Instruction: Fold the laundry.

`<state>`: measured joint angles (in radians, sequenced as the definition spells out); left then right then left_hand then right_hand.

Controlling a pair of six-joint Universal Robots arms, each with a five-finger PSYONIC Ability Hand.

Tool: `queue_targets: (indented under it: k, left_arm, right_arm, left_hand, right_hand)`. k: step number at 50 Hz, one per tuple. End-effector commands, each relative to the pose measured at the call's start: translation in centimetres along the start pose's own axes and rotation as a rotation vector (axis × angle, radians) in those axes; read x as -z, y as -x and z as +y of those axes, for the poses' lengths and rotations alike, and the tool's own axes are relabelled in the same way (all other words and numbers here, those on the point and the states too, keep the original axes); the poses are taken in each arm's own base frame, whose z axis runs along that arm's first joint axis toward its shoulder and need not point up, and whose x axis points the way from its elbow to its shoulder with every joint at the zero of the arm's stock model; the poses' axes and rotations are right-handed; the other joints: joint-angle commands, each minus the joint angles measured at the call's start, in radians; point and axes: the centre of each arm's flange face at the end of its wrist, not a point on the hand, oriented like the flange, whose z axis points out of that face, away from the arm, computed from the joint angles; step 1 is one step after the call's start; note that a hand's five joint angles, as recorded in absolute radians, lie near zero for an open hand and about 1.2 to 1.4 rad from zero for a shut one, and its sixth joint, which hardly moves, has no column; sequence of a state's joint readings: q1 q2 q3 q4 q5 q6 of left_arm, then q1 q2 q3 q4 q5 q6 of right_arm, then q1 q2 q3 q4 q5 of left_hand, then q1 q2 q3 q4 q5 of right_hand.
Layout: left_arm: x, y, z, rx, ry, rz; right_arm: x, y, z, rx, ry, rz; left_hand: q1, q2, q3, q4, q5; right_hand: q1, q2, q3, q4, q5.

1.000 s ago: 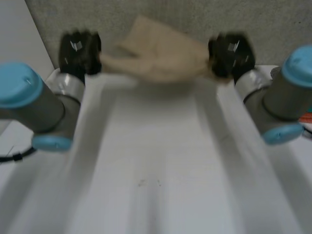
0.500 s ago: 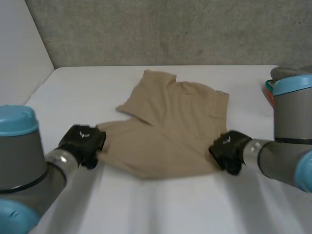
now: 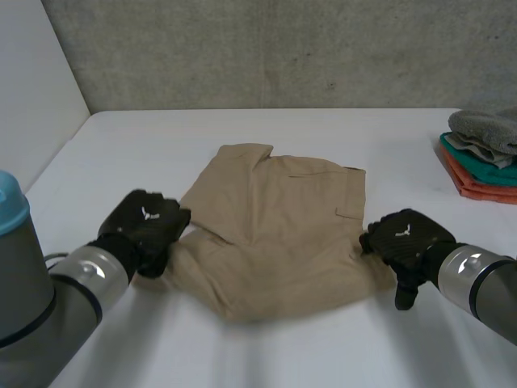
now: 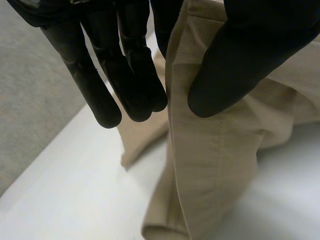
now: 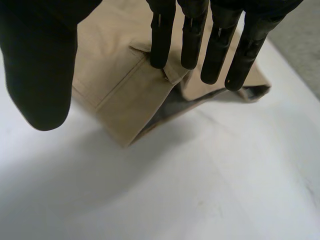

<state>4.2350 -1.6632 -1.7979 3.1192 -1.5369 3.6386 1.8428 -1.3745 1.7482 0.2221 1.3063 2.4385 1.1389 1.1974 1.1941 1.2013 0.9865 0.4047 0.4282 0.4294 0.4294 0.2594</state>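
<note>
Closest to me is bare white table [image 3: 266, 347], then my two hands, one at each side of the tan shorts [image 3: 283, 234]. My left hand [image 3: 145, 226] is at the left edge. From its wrist cam, that edge runs up between my straight fingers [image 4: 125, 65] and my thumb [image 4: 240, 55], so I've got it pinched there. The cloth drops away from the pinch down to the table.

My right hand [image 3: 408, 238] is at the right edge, by the near corner. Its fingers [image 5: 190, 35] are straight and a bit spread, with the thumb [image 5: 40, 65] held well apart, so nothing is gripped. The fingertips sit over a stitched flap by that corner, and I can't tell if they actually touch it.

The shorts lie mid-table, folded over, mostly flat. Further back on the right is a stack [image 3: 485, 153] of folded laundry, grey on top of teal and orange. Behind it all is a grey wall [image 3: 283, 48].
</note>
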Motion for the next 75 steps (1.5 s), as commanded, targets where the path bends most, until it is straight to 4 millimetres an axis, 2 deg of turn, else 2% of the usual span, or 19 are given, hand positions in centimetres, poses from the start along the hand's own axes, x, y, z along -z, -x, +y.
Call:
queue_targets:
  k: [1, 6, 10, 14, 20, 31, 32, 36, 37, 39, 43, 47, 50, 51, 55, 59, 62, 66, 75]
  left_arm:
    - [-2.4, 1.5, -0.9, 0.113, -0.044, -0.047]
    - [-4.6, 3.1, -1.0, 0.182, -0.064, -0.11]
    - [-5.7, 3.4, -0.4, 0.203, -0.035, -0.134]
    - [-6.2, 3.4, 0.2, 0.207, -0.013, -0.146]
    - [-6.8, 3.5, 0.7, 0.21, 0.003, -0.149]
    - [-7.1, 4.0, 1.0, 0.218, 0.013, -0.164]
    - [-7.0, 4.0, 1.1, 0.218, 0.014, -0.163]
    - [-6.9, 3.6, 1.5, 0.217, 0.034, -0.151]
    - [-6.8, 3.4, 1.6, 0.214, 0.04, -0.145]
    - [-6.6, 3.0, 1.7, 0.21, 0.048, -0.131]
    - [-4.9, 1.9, 2.4, 0.195, 0.108, -0.086]
    - [-0.8, 0.7, 2.4, 0.164, 0.178, -0.017]
    - [1.3, -0.1, 3.0, 0.109, 0.241, 0.03]
    - [2.6, -0.8, 3.5, 0.065, 0.285, 0.075]
    - [5.7, -3.0, 4.2, -0.032, 0.343, 0.208]
    - [6.9, -4.3, 4.0, -0.07, 0.326, 0.266]
    - [6.6, -4.3, 3.6, -0.076, 0.301, 0.259]
    - [5.0, -3.8, 2.5, -0.076, 0.231, 0.218]
    - [-2.2, -2.0, -0.1, -0.068, 0.012, 0.007]
  right_arm:
    - [0.9, -0.6, -0.2, -0.108, -0.032, -0.016]
    - [0.9, 0.1, 0.4, -0.181, -0.026, -0.057]
    - [0.4, 0.4, 0.7, -0.236, -0.063, -0.049]
    - [-0.6, 0.5, 1.0, -0.25, -0.111, -0.026]
    - [-3.2, 1.4, 2.9, -0.259, -0.084, -0.042]
    - [-4.2, 2.8, 3.0, -0.219, -0.118, -0.034]
    - [-4.3, 2.8, 3.0, -0.216, -0.121, -0.026]
    - [-4.5, 2.7, 2.9, -0.204, -0.137, 0.006]
    - [-4.4, 2.6, 2.7, -0.194, -0.149, 0.012]
    - [-4.1, 2.3, 2.3, -0.182, -0.163, 0.02]
    - [-2.1, 1.2, 0.8, -0.14, -0.185, 0.057]
    - [0.7, 1.5, 0.2, -0.042, -0.097, 0.007]
    - [2.7, 1.9, 0.6, 0.047, 0.019, -0.064]
    - [3.1, 1.9, 0.8, 0.062, 0.051, -0.078]
    - [4.5, 1.5, 1.9, 0.12, 0.179, -0.153]
    - [4.5, 1.1, 1.8, 0.148, 0.188, -0.164]
    - [3.8, 0.8, 1.6, 0.152, 0.175, -0.148]
    - [2.1, 0.3, 1.8, 0.137, 0.179, -0.146]
    - [-0.3, -1.8, 0.6, 0.075, 0.075, -0.024]
  left_hand:
    - [0.257, 0.199, 0.202, 0.195, 0.235]
    - [0.257, 0.199, 0.202, 0.195, 0.235]
    - [0.257, 0.199, 0.202, 0.195, 0.235]
    - [0.257, 0.199, 0.202, 0.195, 0.235]
    - [0.257, 0.199, 0.202, 0.195, 0.235]
    - [0.257, 0.199, 0.202, 0.195, 0.235]
    - [0.257, 0.199, 0.202, 0.195, 0.235]
    - [0.257, 0.199, 0.202, 0.195, 0.235]
    - [0.257, 0.199, 0.202, 0.195, 0.235]
    - [0.257, 0.199, 0.202, 0.195, 0.235]
    - [0.257, 0.199, 0.202, 0.195, 0.235]
    - [0.257, 0.199, 0.202, 0.195, 0.235]
    - [0.257, 0.199, 0.202, 0.195, 0.235]
    - [0.257, 0.199, 0.202, 0.195, 0.235]
    - [0.257, 0.199, 0.202, 0.195, 0.235]
    - [0.257, 0.199, 0.202, 0.195, 0.235]
    - [0.257, 0.199, 0.202, 0.195, 0.235]
    - [0.257, 0.199, 0.202, 0.195, 0.235]
    - [0.257, 0.199, 0.202, 0.195, 0.235]
  right_hand:
    - [-0.008, -0.032, -0.033, -0.033, -0.038]
    - [-0.026, -0.05, -0.051, -0.051, -0.055]
    - [-0.017, -0.041, -0.042, -0.042, -0.047]
    - [0.003, -0.02, -0.022, -0.022, -0.026]
    - [0.015, -0.008, -0.01, -0.01, -0.014]
    - [0.126, 0.103, 0.102, 0.102, 0.097]
    - [0.164, 0.141, 0.14, 0.14, 0.135]
    - [0.903, 0.879, 0.878, 0.878, 0.874]
    - [0.991, 0.967, 0.966, 0.966, 0.961]
    - [0.992, 0.968, 0.967, 0.967, 0.962]
    - [0.992, 0.968, 0.967, 0.967, 0.962]
    - [0.992, 0.968, 0.967, 0.967, 0.962]
    - [0.992, 0.968, 0.967, 0.967, 0.962]
    - [0.992, 0.968, 0.967, 0.967, 0.962]
    - [0.992, 0.968, 0.967, 0.967, 0.962]
    - [0.992, 0.968, 0.967, 0.967, 0.962]
    - [0.992, 0.968, 0.967, 0.967, 0.962]
    - [0.992, 0.968, 0.967, 0.967, 0.962]
    - [0.992, 0.968, 0.967, 0.967, 0.962]
